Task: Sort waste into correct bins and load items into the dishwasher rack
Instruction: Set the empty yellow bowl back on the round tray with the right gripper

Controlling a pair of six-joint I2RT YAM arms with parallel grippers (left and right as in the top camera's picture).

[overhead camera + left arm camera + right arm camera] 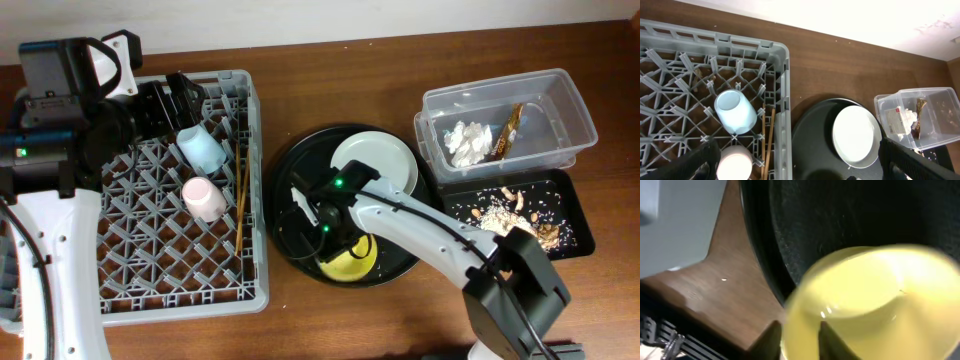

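The right arm (430,225) stretches in from 5 o'clock across the surface (330,80) to the round black tray (290,170). The right pincer (799,339) is narrow, opening at the rim of the yellow bowl (875,305) at the tray's 6 o'clock. The left pincer (797,150) hovers over the dishwasher rack (782,75), spread wide and empty.

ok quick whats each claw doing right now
left claw: open, holding nothing
right claw: opening at the rim of the yellow bowl
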